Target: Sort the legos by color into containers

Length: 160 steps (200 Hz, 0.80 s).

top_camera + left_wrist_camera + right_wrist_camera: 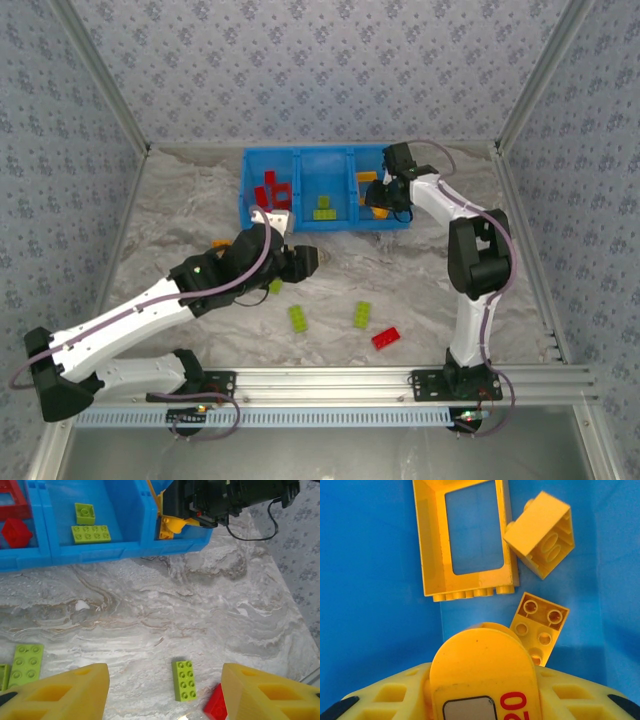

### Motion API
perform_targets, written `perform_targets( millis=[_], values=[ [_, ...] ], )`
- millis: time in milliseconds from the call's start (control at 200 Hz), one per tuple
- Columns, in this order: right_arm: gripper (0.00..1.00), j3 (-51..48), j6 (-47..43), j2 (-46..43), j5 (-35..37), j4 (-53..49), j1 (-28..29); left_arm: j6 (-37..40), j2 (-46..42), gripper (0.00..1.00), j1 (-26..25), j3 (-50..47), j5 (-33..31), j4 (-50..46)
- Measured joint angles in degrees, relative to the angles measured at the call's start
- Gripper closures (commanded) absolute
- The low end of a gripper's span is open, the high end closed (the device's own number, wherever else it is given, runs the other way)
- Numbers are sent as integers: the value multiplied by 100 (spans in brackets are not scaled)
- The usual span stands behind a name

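The blue tray [325, 222] holds three containers in a row: red legos [275, 190] on the left, lime green ones [323, 208] in the middle, orange on the right. My right gripper [385, 198] hangs over the right container, shut on a rounded orange lego [482, 665] with a red "20" printed on it. Below it lie an orange frame [465, 540], an orange block [540, 535] and a studded orange brick [540, 627]. My left gripper [308, 262] stands open above the table with nothing in it. A green brick [184, 680] lies below and between its fingers [65, 695], and a red brick [217, 707] lies beside the right finger.
Loose on the marble table lie two green bricks [298, 318] [362, 314], a red one [385, 338], a small green one [275, 287] by the left arm and an orange one [220, 243] partly behind it. Metal frame rails [520, 250] border the table.
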Motion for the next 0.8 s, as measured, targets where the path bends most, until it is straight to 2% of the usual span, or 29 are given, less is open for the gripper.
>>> perform_targets(
  millis=[130,390,620,799],
  values=[
    [50,0,-15,98,-140,-61,-11,-249,122,39,-9,-7,-234,-323],
    [33,52,-109,109,-144,-173,-4,-922,341,37,122,-345,-411,-999],
    [32,52,-166,-428,177,-282,85,-949,435,34,807,-693,-249,-1375],
    [33,-208,-164,-1661,533,-197,264,-509,570,33,1600,-1069,122,-1392]
  ],
)
